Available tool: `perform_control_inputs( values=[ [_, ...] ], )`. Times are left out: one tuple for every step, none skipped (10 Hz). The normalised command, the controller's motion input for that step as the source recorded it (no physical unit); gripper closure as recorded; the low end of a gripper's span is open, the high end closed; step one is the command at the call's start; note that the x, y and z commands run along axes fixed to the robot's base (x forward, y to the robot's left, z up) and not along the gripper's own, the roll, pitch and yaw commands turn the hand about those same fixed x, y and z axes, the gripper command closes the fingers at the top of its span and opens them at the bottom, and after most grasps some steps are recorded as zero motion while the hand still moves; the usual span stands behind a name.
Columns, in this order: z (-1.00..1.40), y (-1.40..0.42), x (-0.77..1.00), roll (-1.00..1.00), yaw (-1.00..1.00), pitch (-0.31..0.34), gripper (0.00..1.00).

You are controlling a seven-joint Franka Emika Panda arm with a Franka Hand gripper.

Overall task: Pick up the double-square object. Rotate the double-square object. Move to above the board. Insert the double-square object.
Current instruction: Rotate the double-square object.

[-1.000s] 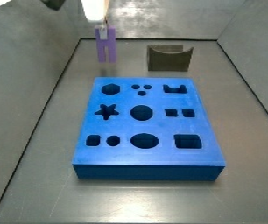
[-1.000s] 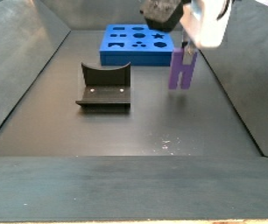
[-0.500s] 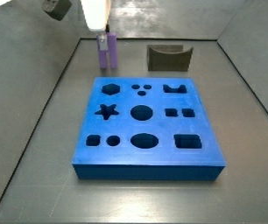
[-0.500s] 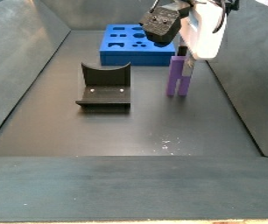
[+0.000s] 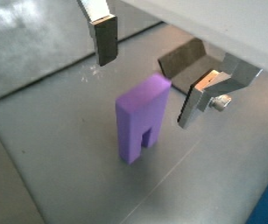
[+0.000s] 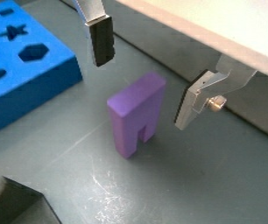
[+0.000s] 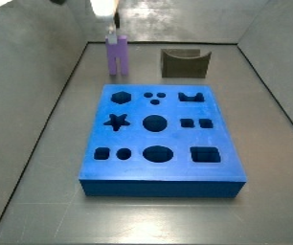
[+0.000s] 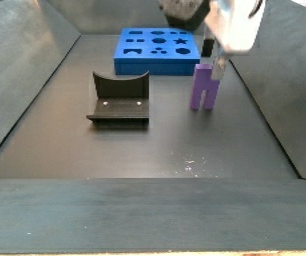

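While standing upright on the dark floor, shows as a tall lavender prism with a narrow slot cut up from its lower end: the double-square object, seen in both wrist views and both side views. Sits free, touched by neither finger, in the gap of the gripper, with one dark-padded silver finger off toward 11 o'clock of the block and the other off toward 2 o'clock in that wrist view. Jaws spread wide apart, holding nothing; same spread in the wrist view with the gripper over the block's top. Hangs above the block in a side view, only its pale lower end showing at the frame's upper edge. Lies flat at 5 o'clock of the block, near but not touching: the board, bright blue with star, round, square and hexagon cutouts. Stands at 3 o'clock of the block, apart from it: the olive-grey U-shaped holder. Appears dark, at 9 o'clock of the block, in a side view.
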Motion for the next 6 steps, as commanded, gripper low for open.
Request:
perform_control_inputs(
  values=[
    [0.35, -0.01, -0.02, -0.05, 0.01, 0.045, 0.00],
    [0.24, -0.01, -0.02, -0.05, 0.01, 0.045, 0.00],
    [0.00, 0.00, 0.00, 0.00, 1.00, 0.000, 0.00],
    [-0.04, 0.00, 0.01, 0.00, 1.00, 0.000, 0.00],
    [-0.04, 0.00, 0.01, 0.00, 1.00, -0.001, 0.00],
    [-0.03, 0.00, 0.02, 0.00, 1.00, -0.002, 0.00]
  ],
)
